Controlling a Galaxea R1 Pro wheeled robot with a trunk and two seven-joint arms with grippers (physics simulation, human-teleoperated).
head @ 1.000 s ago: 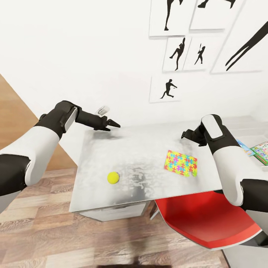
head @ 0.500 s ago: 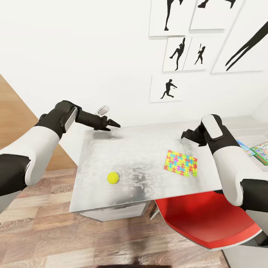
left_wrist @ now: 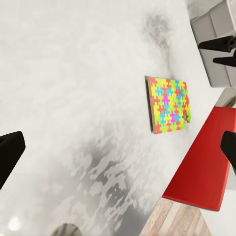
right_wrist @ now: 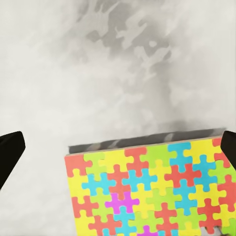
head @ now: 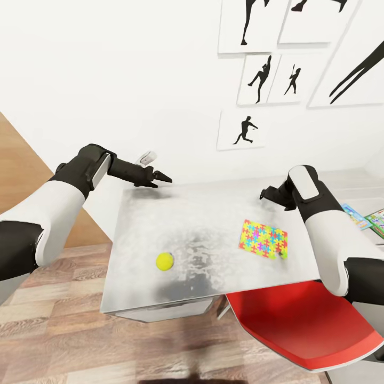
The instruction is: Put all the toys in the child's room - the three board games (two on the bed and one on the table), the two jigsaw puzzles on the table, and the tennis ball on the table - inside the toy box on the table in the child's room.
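The tennis ball [head: 164,261] lies on the pale grey table [head: 192,213], near its front left. A jigsaw puzzle [head: 263,238] [left_wrist: 169,104] [right_wrist: 152,191] lies flat toward the table's front right. My left gripper [head: 160,178] [left_wrist: 118,152] hovers open over the far left corner, well behind the ball. Just beyond the puzzle's far edge, my right gripper [head: 265,193] [right_wrist: 118,150] hangs open and holds nothing. Parts of two board games [head: 368,218] show at the right edge, beyond my right arm. The toy box shows in part there too; the bed is out of view.
A red and white chair [head: 298,325] is tucked under the table's front right side. A white wall with black silhouette pictures [head: 242,129] rises directly behind the table. Wooden floor [head: 64,320] lies left of and in front of it.
The whole picture has shifted slightly, so the camera moved. Both arms hold the same pose, and the ball and puzzle lie where they were on the table.
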